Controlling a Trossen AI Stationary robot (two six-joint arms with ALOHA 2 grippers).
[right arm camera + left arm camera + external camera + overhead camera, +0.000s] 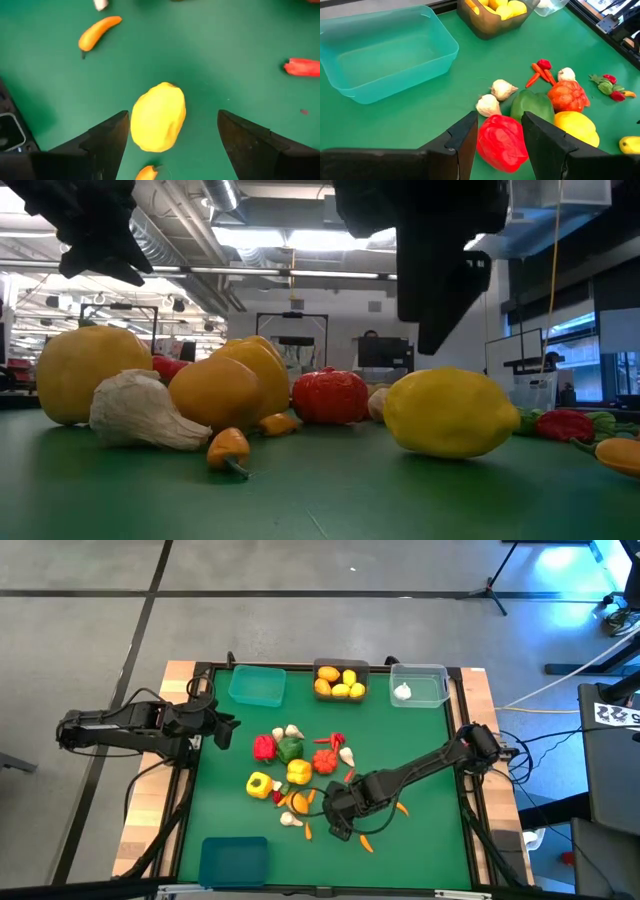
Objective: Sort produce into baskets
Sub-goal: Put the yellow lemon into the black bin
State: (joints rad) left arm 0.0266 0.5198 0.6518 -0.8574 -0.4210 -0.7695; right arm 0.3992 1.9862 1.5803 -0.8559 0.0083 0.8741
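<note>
Low view: green table mat [330,500] (produce-strewn) under bright ceiling lights [300,240].

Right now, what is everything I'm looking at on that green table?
Teal bin: one, empty, far edge.
Grey bin: one, far edge, holds lemons and oranges.
Clear bin: one, far right corner, holds one garlic.
Blue bin: one, near left corner, empty.
Peppers: red, green, two yellow, mid-table.
Lemon: one, yellow, between the right tool's fingers, on the mat.
Garlic, chillies, carrots: several, scattered around the pile.
Left tool: open, high near the mat's left edge.
Right tool: open, over the lemon.
</note>
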